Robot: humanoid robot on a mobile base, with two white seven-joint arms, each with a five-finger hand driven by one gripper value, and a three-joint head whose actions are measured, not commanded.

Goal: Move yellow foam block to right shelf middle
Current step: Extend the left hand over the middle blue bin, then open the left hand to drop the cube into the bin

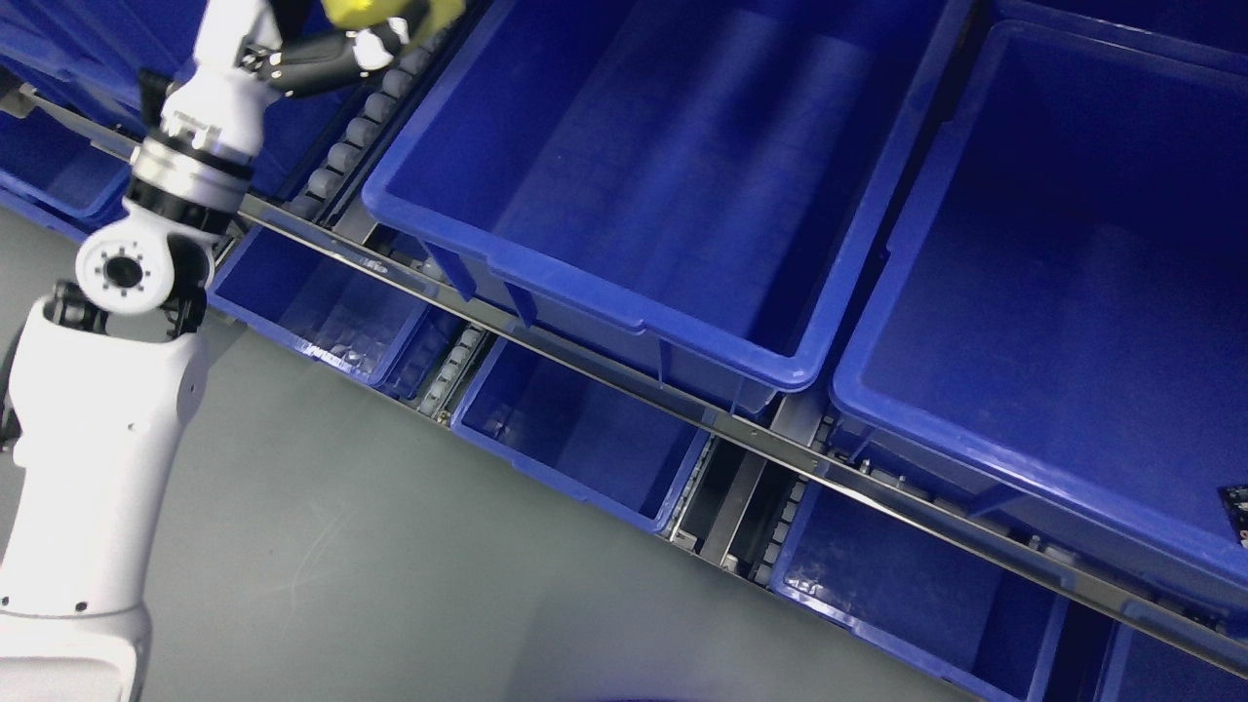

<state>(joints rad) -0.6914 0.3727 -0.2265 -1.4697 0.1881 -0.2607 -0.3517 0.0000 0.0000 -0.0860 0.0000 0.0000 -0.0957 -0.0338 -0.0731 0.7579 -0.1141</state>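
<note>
- My left hand (336,54) is raised at the top left of the head view, its dark fingers curled around the yellow foam block (390,10).
- The block is cut by the top edge, so I can't judge how deep the grip goes.
- It hangs above the roller track beside the large blue bin (624,302), not yet over any bin.
- Right arm not seen.
- Judgement: foam is light and soft and should give under the fingers. I'd hold it across opposite flat faces near the middle, squeezing only lightly.
</note>
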